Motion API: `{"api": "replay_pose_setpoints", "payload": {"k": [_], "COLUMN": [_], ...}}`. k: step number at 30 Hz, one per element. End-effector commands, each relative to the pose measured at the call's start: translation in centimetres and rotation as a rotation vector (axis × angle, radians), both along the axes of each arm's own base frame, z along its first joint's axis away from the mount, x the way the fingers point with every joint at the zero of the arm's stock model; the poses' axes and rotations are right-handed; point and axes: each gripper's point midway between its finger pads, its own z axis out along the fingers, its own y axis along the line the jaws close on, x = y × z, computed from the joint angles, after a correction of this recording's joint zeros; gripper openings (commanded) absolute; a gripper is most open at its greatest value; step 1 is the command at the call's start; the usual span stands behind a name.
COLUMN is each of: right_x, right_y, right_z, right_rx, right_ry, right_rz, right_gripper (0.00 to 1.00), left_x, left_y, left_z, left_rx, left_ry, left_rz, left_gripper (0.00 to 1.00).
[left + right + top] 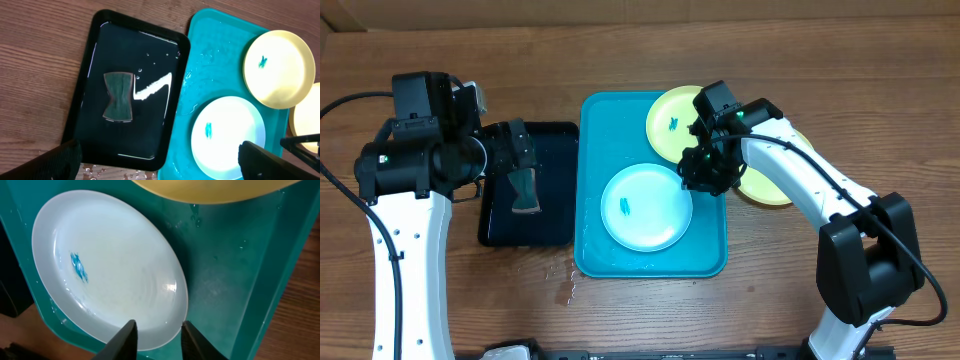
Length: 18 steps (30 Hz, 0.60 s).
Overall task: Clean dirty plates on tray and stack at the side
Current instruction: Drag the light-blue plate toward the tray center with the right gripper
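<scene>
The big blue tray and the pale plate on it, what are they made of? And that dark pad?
The turquoise tray looks like glossy plastic: even colour, rounded moulded rim, water drops sitting on it. The light blue plate seems plastic too, smooth with a bright glint. The dark pad in the black tray is probably a sponge or cloth: dull, pinched at its middle.

Table (880, 100): wood, visible grain, matt. Tray (595, 130): smooth glossy plastic, wet with droplets; black tray (90, 75): glossy, mirror-bright under a film of water, carrying a dull, coarse-looking sponge (118, 96). Blue plate (125, 270) and yellow plate (282, 75): smooth plastic, soft sheen, the blue showing a bright highlight.
</scene>
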Motion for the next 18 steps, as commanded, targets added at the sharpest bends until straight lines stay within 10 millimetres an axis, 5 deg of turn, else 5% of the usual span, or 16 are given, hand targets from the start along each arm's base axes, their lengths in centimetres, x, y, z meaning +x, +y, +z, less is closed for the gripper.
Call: {"api": "replay_pose_setpoints", "payload": {"k": [1,7,13,18], "right_x": [-0.5,-1.4,-2.8,-3.3], "right_y": [-0.3,-1.0,0.8,0.4], "right_z": [0.5,-0.7,-0.8,-1.3], "right_rx": [-0.018,-0.219,-0.334,-0.35], "right_ry": [0.025,-0.022,-0.101,-0.083], "right_rz": [-0.052,-0.103,-0.111,-0.127], "right_gripper": [0.31,0.25,0.33,0.33], "left_x": [0.3,0.3,0.3,0.3], "left_y": [-0.3,-0.2,-0.3,-0.2], "left_z": [0.2,0.2,0.2,0.2], "left_rx": [-0.01,-0.01,-0.01,-0.01], "left_ry": [-0.007,-0.007,-0.007,-0.007], "left_rz": [-0.002,-0.002,-0.002,-0.002], "left_gripper": [1.0,1.0,1.0,1.0]}}
